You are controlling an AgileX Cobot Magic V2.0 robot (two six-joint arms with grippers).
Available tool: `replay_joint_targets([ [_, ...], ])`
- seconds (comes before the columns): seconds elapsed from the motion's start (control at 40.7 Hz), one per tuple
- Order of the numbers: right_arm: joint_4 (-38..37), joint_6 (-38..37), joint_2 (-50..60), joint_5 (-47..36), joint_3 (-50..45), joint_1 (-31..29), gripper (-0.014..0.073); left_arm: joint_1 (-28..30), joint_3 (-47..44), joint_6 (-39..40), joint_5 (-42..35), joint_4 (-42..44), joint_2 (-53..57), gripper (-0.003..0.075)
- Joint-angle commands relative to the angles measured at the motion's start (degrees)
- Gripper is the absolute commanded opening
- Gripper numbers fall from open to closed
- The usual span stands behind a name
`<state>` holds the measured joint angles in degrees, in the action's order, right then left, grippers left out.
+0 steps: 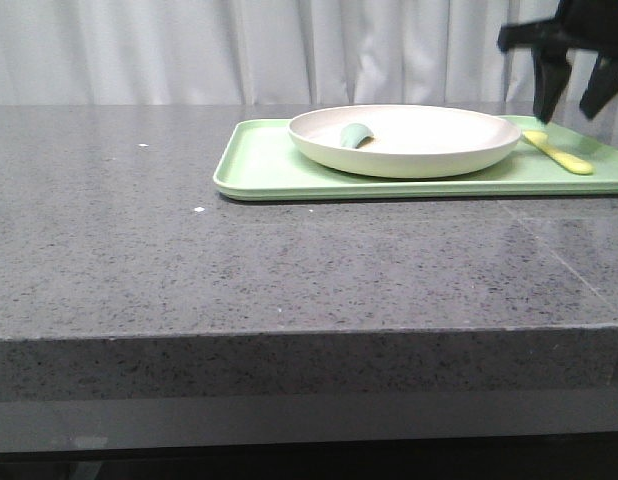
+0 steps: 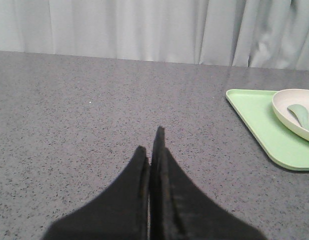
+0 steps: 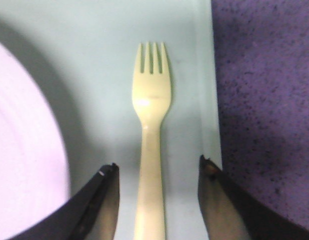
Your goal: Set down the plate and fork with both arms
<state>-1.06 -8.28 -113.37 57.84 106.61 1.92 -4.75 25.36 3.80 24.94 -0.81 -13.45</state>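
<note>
The cream-white plate (image 1: 404, 140) lies on the light-green tray (image 1: 259, 165) at the back of the table, with a grey-green spoon (image 1: 355, 136) in it. The pale yellow fork (image 1: 559, 153) lies flat on the tray to the right of the plate. My right gripper (image 1: 572, 108) is open and hovers just above the fork. In the right wrist view the fork (image 3: 151, 135) lies between its two fingers, untouched, with the gripper (image 3: 158, 167) straddling the handle and the plate's rim (image 3: 24, 150) beside it. My left gripper (image 2: 150, 142) is shut and empty, over bare table left of the tray (image 2: 264, 130).
The grey speckled table (image 1: 239, 270) stretches from the tray to its front edge. A white curtain (image 1: 239, 50) hangs behind. The tray's right rim (image 3: 207, 90) runs close beside the fork, with bare table (image 3: 264, 100) past it.
</note>
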Motion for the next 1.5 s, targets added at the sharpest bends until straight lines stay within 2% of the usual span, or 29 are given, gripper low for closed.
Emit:
replay_joint_targets([
  [0.0, 0.1, 0.71, 7.14, -1.35, 1.75, -0.44, 0.0401, -0.18, 1.57, 0.0, -4.67, -0.31, -0.53, -0.0018],
  [0.123, 0.1, 0.71, 11.03, -0.97, 1.75, -0.44, 0.0365, -0.18, 1.57, 0.0, -4.67, -0.31, -0.53, -0.0018],
  [0.196, 0.1, 0.71, 13.23, -0.81, 1.75, -0.44, 0.0248, -0.18, 1.57, 0.0, -4.67, -0.31, -0.53, -0.0018],
  [0.344, 0.1, 0.71, 16.38, 1.34, 1.64, -0.44, -0.0062, -0.18, 1.57, 0.0, -4.67, -0.31, -0.53, -0.0018],
  [0.393, 0.1, 0.71, 17.25, 2.14, 1.5, -0.44, -0.0127, -0.18, 1.57, 0.0, -4.67, -0.31, -0.53, -0.0018],
  [0.565, 0.1, 2.43, 22.07, 4.2, 0.17, 0.66, -0.0121, -0.18, 1.57, 0.0, -4.67, -0.31, -0.53, -0.0018],
  [0.663, 0.1, 4.12, 26.89, 2.89, -5.2, 2.83, -0.0121, -0.18, 1.57, 0.0, -4.67, -0.31, -0.53, -0.0018],
  [0.859, 0.1, 4.17, 40.99, -9.03, -24.76, 7.0, -0.0121, -0.18, 1.57, 0.0, -4.67, -0.31, -0.53, -0.0018],
  [1.228, -0.71, 4.28, 69.92, -32.62, -64.35, 7.07, -0.0121, -0.18, 1.57, 0.0, -4.67, -0.31, -0.53, -0.0018],
  [1.326, -0.71, 4.28, 77.88, -37.79, -72.71, 7.07, -0.0121, -0.18, 1.57, 0.0, -4.67, -0.31, -0.53, -0.0018],
  [1.473, -0.58, 4.23, 90.18, -41.31, -81.44, 7.07, -0.0121, -0.18, 1.57, 0.0, -4.67, -0.31, -0.53, -0.0018],
])
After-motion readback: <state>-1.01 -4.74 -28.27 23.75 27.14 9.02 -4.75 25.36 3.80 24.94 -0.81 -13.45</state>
